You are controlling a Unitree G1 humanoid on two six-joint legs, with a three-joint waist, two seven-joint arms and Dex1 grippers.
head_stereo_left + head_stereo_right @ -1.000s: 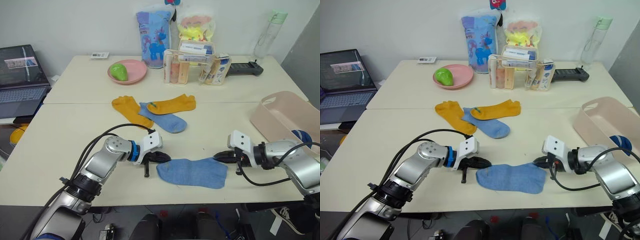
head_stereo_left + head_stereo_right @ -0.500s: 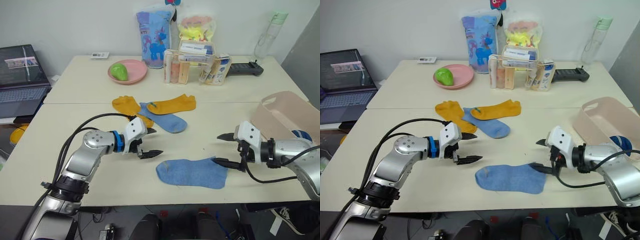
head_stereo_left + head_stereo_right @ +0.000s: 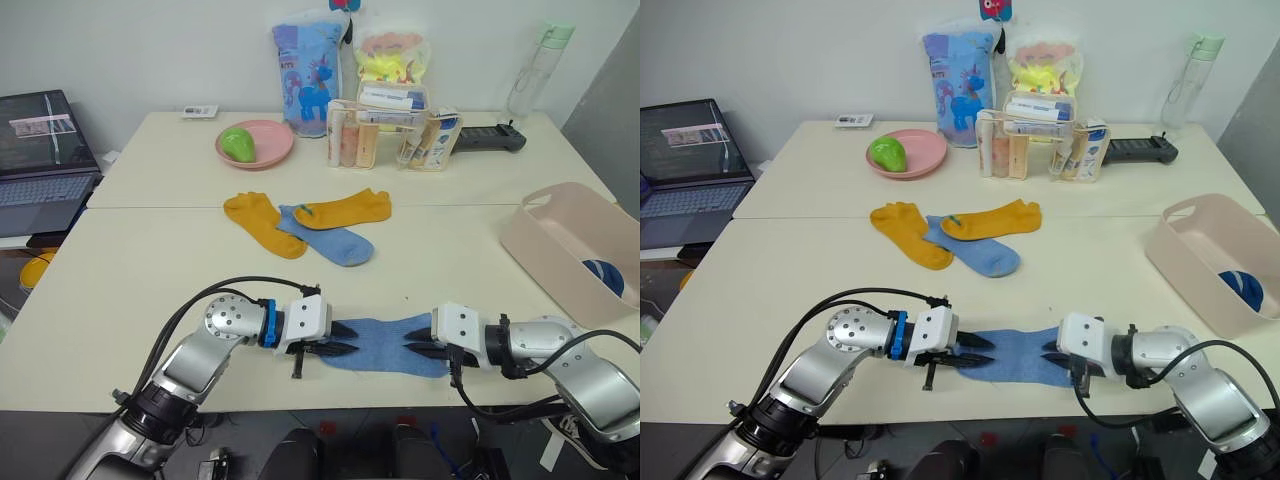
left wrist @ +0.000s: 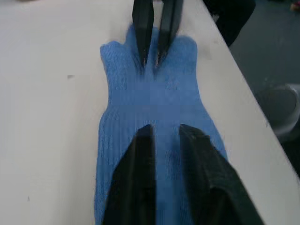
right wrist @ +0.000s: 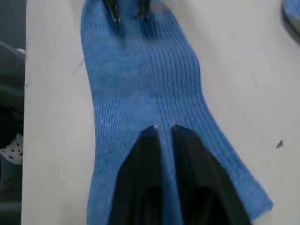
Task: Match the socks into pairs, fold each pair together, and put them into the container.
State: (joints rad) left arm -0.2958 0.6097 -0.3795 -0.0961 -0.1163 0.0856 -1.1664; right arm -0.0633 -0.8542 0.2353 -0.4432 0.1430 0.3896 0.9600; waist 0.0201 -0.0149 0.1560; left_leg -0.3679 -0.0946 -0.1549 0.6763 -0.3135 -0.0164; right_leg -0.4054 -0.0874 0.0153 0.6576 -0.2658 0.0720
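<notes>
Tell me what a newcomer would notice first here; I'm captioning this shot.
Both grippers press on one blue sock at the table's near edge, the left gripper at one end and the right gripper at the other. Behind lie two yellow socks crossing another blue one, and the bin sits at the right.

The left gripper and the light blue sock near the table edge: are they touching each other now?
Touching. In the left wrist view the left gripper has both fingertips pressed down on the light blue sock, with knit lying flat between them.

Both end effectors on blue sock [image 4: 150,101]
</notes>
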